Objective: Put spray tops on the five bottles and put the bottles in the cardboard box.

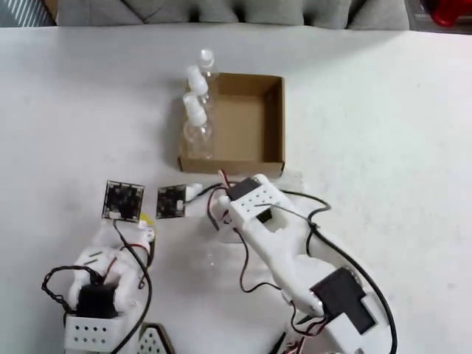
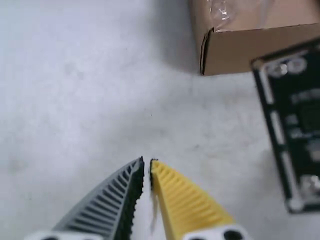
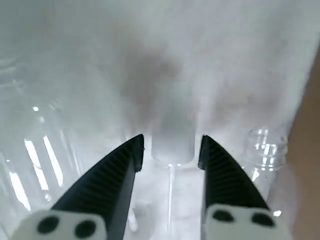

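In the right wrist view a white spray top [image 3: 172, 144] sits between the black fingers [image 3: 117, 175] of the right end effector [image 3: 171, 150]. Its thin dip tube [image 3: 170, 192] runs back along the line of the fingers, towards the wrist. The end effector is released, with one finger to each side of the top and a sliver of space showing on both sides. Just beside one finger is a clear uncapped bottle [image 3: 265, 150], its threaded neck bare and its mouth turned away from the camera. More clear bottle bodies [image 3: 30, 167] glint on the other side. The cardboard box [image 1: 273, 122] lies open on the white bench [image 1: 383, 110], nearer the far edge than the near one. Three capped bottles [image 1: 198, 110] line its wall on the bench's left side, with clear bodies and white tops, the tops pointing towards the far edge. Whether they stand straight or lean cannot be told. The right arm [image 1: 284, 254] stretches from the near right corner diagonally to just short of the box's near wall, wrist bent down. The left arm [image 1: 96, 295] is folded back by the near edge. The left end effector [image 2: 146, 167] is low over bare bench, its grey and yellow fingers clenched on nothing. A box corner [image 2: 210, 50] and a black circuit board [image 2: 295, 130] are ahead of it.
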You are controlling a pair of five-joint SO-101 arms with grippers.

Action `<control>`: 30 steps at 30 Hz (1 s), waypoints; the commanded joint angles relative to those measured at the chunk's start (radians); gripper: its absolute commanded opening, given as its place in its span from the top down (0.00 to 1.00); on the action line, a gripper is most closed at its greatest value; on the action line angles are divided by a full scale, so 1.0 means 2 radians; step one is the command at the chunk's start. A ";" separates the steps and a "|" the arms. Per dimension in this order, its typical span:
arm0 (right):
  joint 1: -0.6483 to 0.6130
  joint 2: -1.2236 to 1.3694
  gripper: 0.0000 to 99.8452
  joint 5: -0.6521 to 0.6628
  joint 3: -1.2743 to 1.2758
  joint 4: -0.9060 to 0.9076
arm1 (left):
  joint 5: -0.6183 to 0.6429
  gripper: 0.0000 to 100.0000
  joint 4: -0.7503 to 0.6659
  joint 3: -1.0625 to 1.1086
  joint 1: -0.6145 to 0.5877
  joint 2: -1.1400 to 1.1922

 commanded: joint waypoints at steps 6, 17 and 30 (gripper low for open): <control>-0.013 -0.003 0.99 -0.262 -0.114 -0.018 | -0.002 0.98 -0.005 -0.002 -0.041 -0.011; -0.097 0.003 0.98 -0.612 -0.174 -0.049 | 0.094 0.98 -0.075 -0.005 -0.146 -0.011; -0.110 -0.017 0.70 -0.648 -0.189 -0.045 | 0.093 0.98 -0.084 -0.004 -0.148 -0.011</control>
